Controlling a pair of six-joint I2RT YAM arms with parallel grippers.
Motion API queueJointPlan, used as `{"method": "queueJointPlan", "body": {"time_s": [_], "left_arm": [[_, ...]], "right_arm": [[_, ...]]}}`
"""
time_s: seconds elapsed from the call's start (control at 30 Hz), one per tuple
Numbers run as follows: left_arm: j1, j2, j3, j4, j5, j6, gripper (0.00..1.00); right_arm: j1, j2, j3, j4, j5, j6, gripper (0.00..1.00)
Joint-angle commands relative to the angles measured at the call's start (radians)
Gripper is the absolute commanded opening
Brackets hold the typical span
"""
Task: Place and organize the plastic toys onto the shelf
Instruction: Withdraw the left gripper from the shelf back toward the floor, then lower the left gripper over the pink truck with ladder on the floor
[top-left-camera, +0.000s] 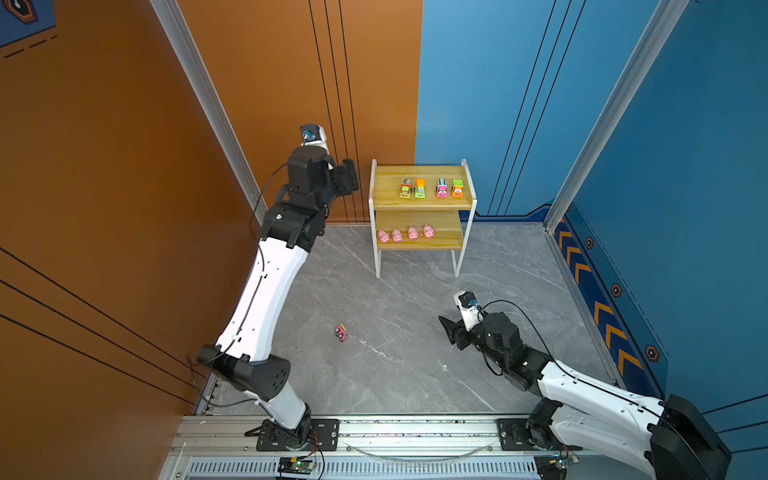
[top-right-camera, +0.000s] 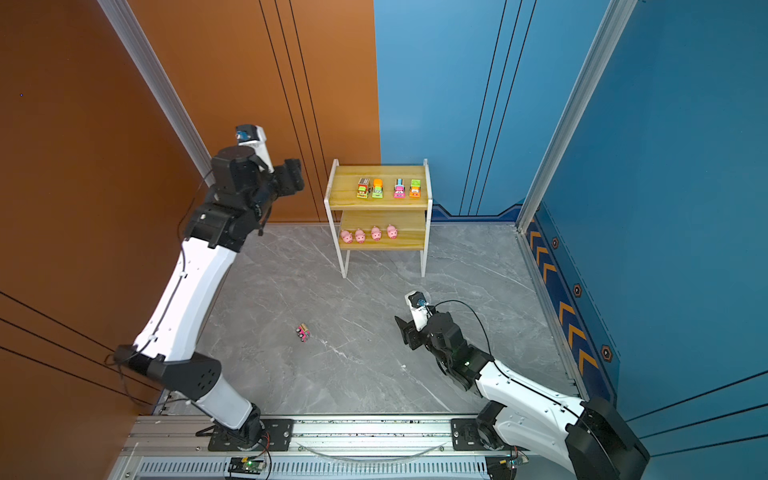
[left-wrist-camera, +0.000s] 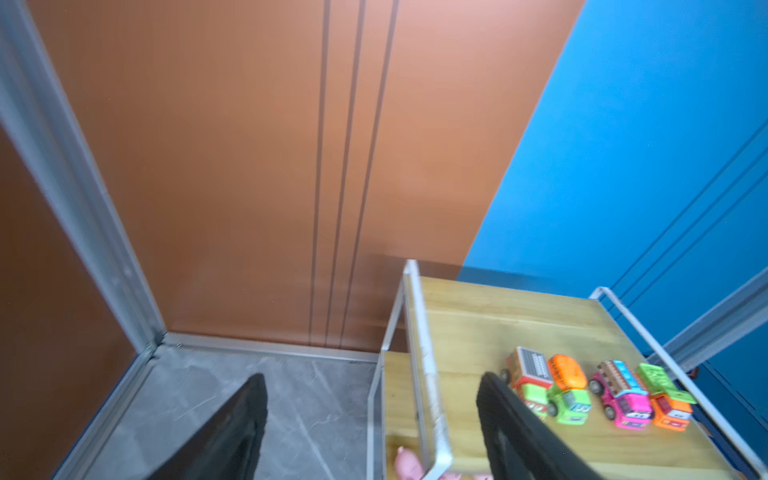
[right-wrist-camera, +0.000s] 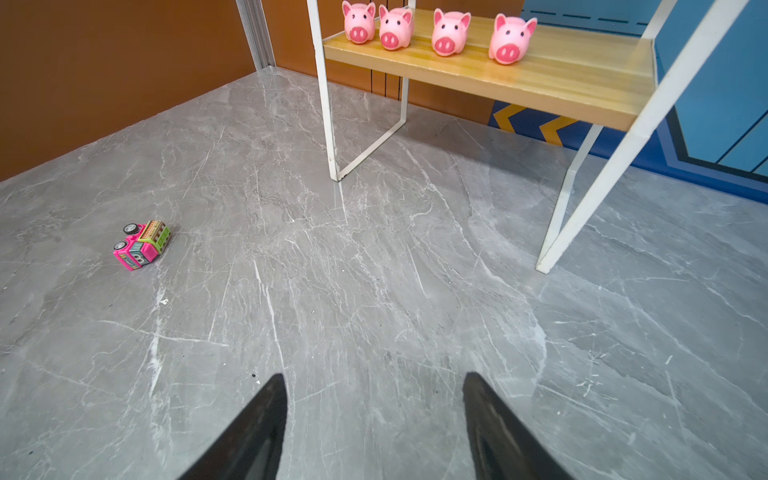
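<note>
The shelf (top-left-camera: 386, 187) (top-right-camera: 343, 187) stands at the back against the wall. Several toy trucks (top-left-camera: 420, 189) (left-wrist-camera: 569, 395) line its upper board. On the lower board (right-wrist-camera: 582, 79), several pink pigs (top-left-camera: 397, 235) (right-wrist-camera: 451, 33) stand in a row. One pink truck (top-left-camera: 341, 332) (top-right-camera: 303, 332) (right-wrist-camera: 142, 245) lies on its side on the grey floor. My left gripper (top-left-camera: 352, 174) (left-wrist-camera: 374, 382) hangs open and empty, higher than the upper board and just off its left end. Low over the floor in front of the shelf, my right gripper (top-left-camera: 446, 330) (right-wrist-camera: 374, 382) is open and empty, to the right of the fallen truck.
Orange wall panels (top-left-camera: 124, 166) close the left side and blue ones (top-left-camera: 665, 166) the right, with both colours at the back. The shelf's thin white legs (right-wrist-camera: 328, 124) reach the floor. A metal rail (top-left-camera: 415, 428) carrying both arm bases runs along the front.
</note>
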Motion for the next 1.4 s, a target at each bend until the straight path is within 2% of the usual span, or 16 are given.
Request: {"method": "queueJointPlan", "body": {"time_s": [0.0, 0.1, 0.27, 0.37, 0.47, 0.67, 0.83, 1.37], "left_arm": [[0.078, -0.127, -0.231, -0.057, -0.001, -0.084, 0.81], [0.145, -0.243, -0.469, -0.090, 0.039, -0.143, 0.80], [0.149, -0.333, -0.778, -0.162, 0.048, -0.239, 0.78], [0.114, -0.349, -0.912, -0.159, 0.041, -0.305, 0.77], [0.033, -0.324, -0.999, -0.159, 0.019, -0.358, 0.77], [-0.108, -0.225, -1.082, -0.159, -0.019, -0.452, 0.77], [-0.176, -0.131, -1.096, -0.156, -0.050, -0.496, 0.77], [-0.189, 0.011, -1.060, -0.148, -0.043, -0.522, 0.74]], "right_arm": [[0.007, 0.010, 0.016, 0.027, -0.016, -0.014, 0.68], [0.011, 0.026, 0.018, 0.037, -0.033, -0.011, 0.68], [0.061, 0.098, 0.045, 0.065, -0.048, -0.013, 0.70], [0.117, 0.160, 0.076, 0.085, -0.045, -0.015, 0.70], [0.169, 0.222, 0.097, 0.113, -0.034, -0.017, 0.70], [0.199, 0.269, 0.099, 0.132, -0.020, -0.016, 0.70], [0.201, 0.273, 0.098, 0.127, -0.018, -0.021, 0.70], [0.207, 0.261, 0.091, 0.133, -0.012, -0.015, 0.70]]}}
